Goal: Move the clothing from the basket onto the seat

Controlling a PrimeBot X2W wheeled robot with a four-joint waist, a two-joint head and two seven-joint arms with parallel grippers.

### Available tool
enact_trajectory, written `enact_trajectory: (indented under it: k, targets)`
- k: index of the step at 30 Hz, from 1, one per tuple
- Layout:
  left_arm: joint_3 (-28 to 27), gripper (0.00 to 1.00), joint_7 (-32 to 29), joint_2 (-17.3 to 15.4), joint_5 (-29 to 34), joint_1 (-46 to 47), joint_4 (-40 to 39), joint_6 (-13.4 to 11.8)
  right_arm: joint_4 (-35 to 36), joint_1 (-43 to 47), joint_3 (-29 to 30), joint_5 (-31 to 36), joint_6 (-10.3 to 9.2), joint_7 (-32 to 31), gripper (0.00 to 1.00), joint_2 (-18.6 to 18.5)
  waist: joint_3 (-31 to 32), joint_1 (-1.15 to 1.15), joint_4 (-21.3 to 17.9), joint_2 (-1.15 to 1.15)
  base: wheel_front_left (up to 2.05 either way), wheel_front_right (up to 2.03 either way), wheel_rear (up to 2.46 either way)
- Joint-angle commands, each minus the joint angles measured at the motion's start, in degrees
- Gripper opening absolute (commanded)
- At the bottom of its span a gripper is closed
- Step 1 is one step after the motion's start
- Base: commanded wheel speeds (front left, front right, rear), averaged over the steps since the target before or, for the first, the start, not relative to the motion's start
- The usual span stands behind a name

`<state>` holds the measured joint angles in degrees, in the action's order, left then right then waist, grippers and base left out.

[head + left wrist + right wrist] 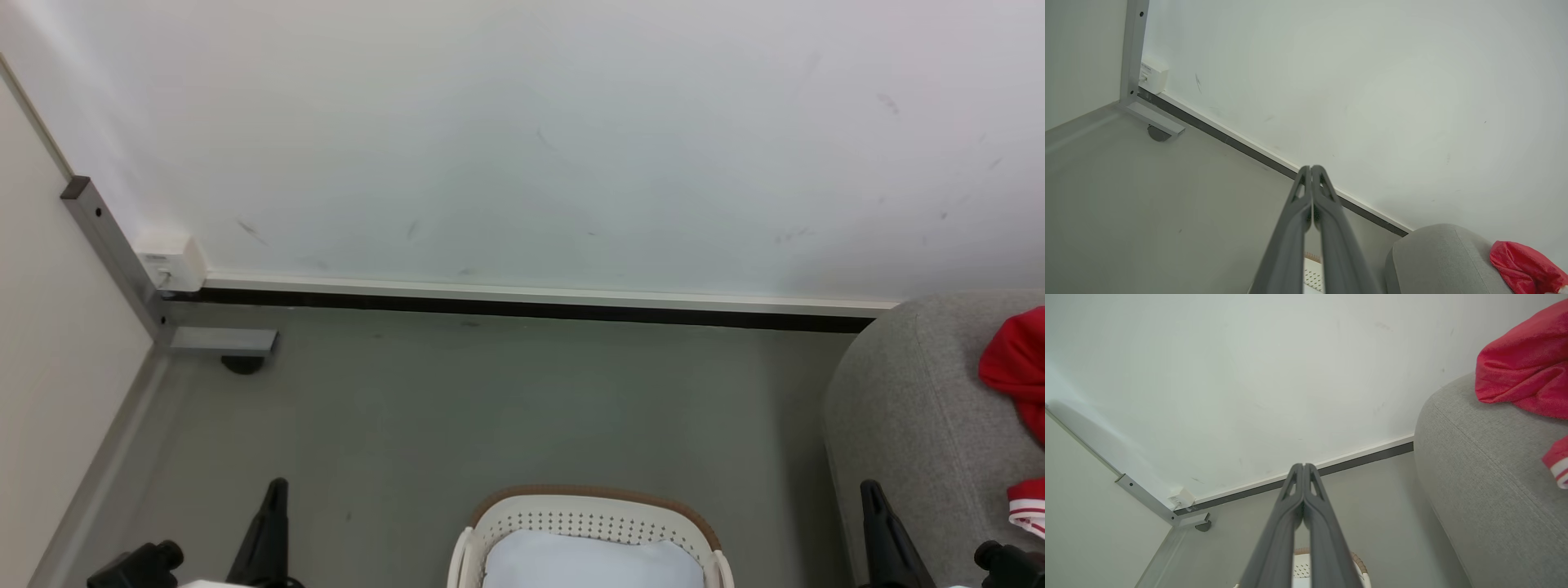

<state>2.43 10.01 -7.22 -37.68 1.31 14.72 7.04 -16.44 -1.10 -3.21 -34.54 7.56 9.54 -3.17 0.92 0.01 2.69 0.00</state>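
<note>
The cream-white basket with a tan rim stands on the floor at the bottom centre, holding a plain white pad; slivers of the basket peek from behind the fingers in both wrist views. Red clothing lies on the grey seat at the right, with a white-striped red piece lower down. The wrist views show the same red clothing on the seat. My left gripper is shut and empty. My right gripper is shut and empty beside the seat.
A white wall with a dark skirting strip runs behind the grey floor. At the left corner stand a metal frame post, its foot, and a small white box.
</note>
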Motion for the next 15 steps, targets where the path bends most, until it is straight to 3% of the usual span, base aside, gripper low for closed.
enact_trajectory:
  k: [1,15]
  targets:
    - [-0.59,0.00,-0.51,-0.08,-2.14,1.62,-0.89,-0.10,1.04,-1.74,0.40,-2.18,-0.02,-0.32,0.00,-0.44,-0.01,0.00,-0.03,0.00,0.00,0.00,0.00]
    - [-2.26,0.00,-3.67,0.78,-12.66,2.37,-1.35,-0.39,1.33,-2.61,1.45,-13.98,-0.04,-2.83,0.00,-0.96,-0.12,0.00,-0.38,0.00,0.00,0.00,0.00]
